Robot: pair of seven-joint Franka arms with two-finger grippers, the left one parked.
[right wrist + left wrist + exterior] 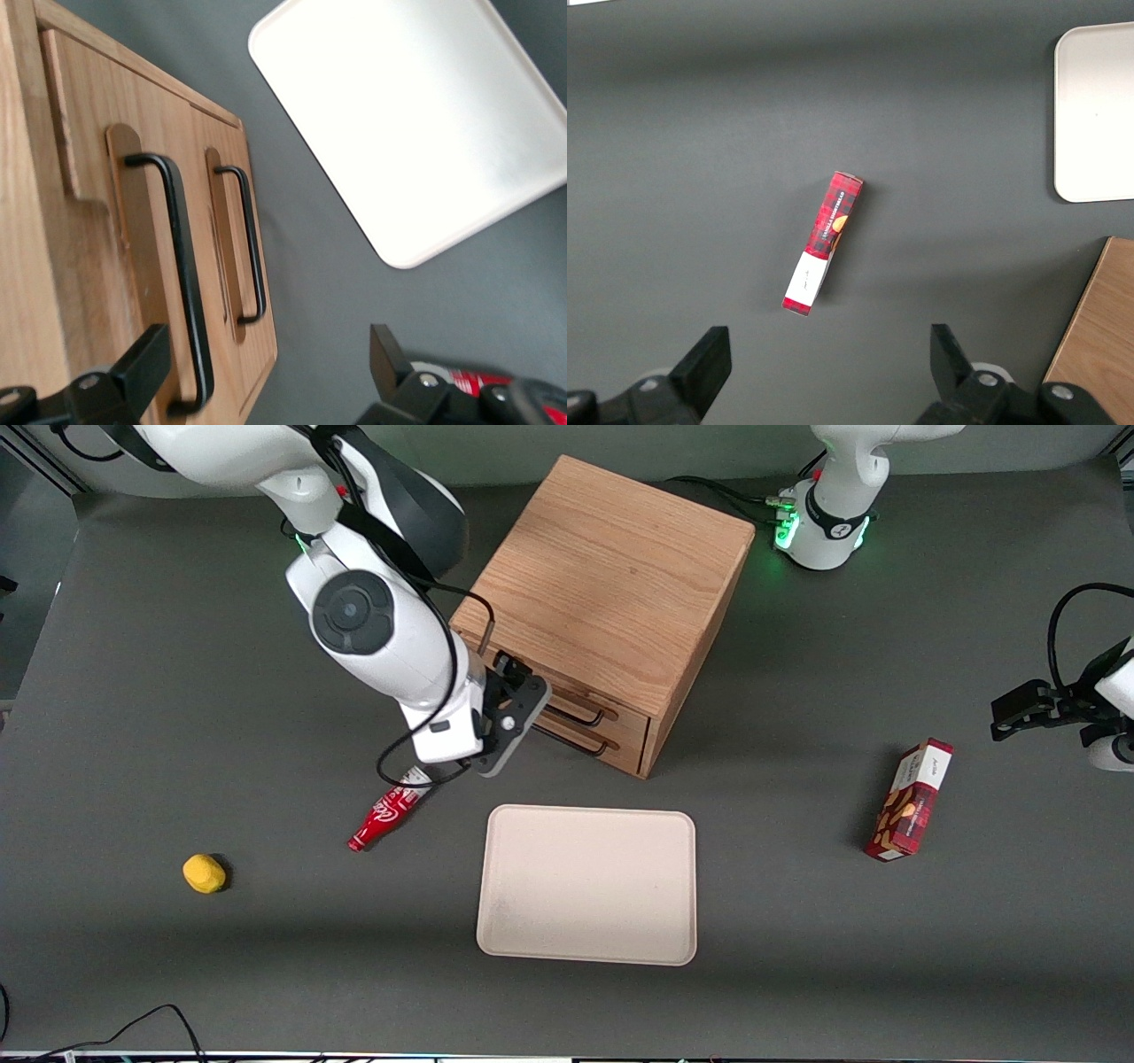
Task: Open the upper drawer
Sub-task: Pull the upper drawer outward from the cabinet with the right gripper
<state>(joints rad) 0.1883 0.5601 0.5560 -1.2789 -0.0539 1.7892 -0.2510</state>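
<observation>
The wooden cabinet (611,576) stands near the middle of the table. Its upper drawer (611,707) is shut, with a thin black bar handle (580,710). The matching lower drawer (620,746) sits below it, also shut. My gripper (523,682) is open and empty. It hovers just in front of the drawer fronts, at the end of the cabinet's front toward the working arm. In the right wrist view the gripper (264,363) straddles the end of the upper drawer's handle (182,274). One finger (142,367) is close beside the handle. The lower handle (250,248) is farther off.
A beige tray (586,884) lies in front of the cabinet, nearer the front camera. A red bottle (385,819) lies on the table just below my wrist. A yellow lump (204,872) lies toward the working arm's end. A red box (911,801) lies toward the parked arm's end.
</observation>
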